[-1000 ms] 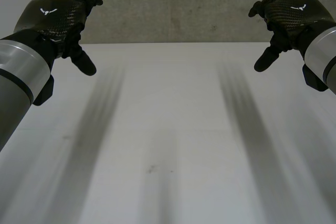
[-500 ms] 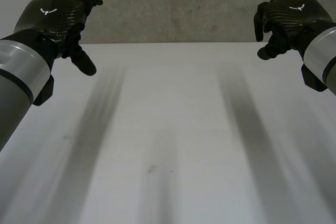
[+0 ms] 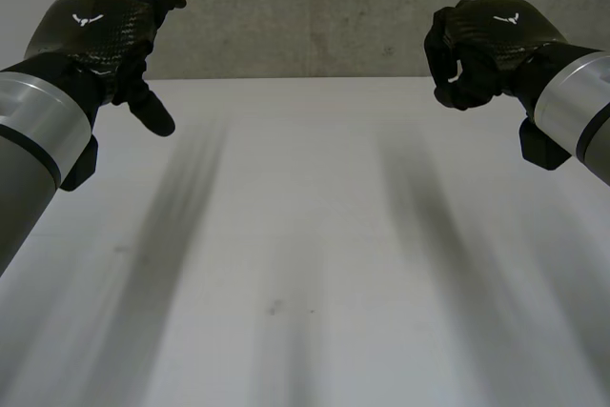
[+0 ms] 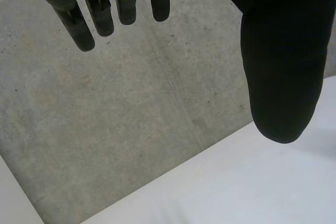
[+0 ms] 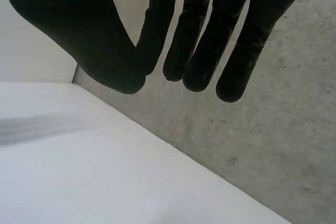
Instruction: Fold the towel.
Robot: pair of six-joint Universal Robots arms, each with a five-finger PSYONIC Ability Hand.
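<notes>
Head view. My black, weave-patterned left hand (image 3: 95,30) hangs above the far left part of the flat white table (image 3: 305,235). Its fingers are loose and its thumb juts out and down. It holds nothing. The black right hand (image 3: 486,45) hangs over the far right part, balled up with the thumb tucked against the fingers, and I see nothing inside that fist. A rough grey concrete wall (image 3: 315,7) runs behind the table's far edge.

Left wrist view. The fingers (image 4: 100,17) hang straight with small gaps between them, and the thumb (image 4: 283,61) stands well apart from them. Past the fingertips are the wall (image 4: 131,103) and the table's edge (image 4: 252,182).

Right wrist view. The fingers (image 5: 191,30) sit side by side with small gaps between them. The thumb (image 5: 89,35) closes in to meet the nearest finger, with nothing pinched between them. Table (image 5: 79,171) and wall (image 5: 262,145) lie beyond.

Towel: I cannot tell where it is, and neither hand has cloth on it.

Progress, my reading: no fold is started and no grasp is made, so the whole job is left. I would need the towel laid out within reach, then an edge or corner taken in each hand, before any folding.
</notes>
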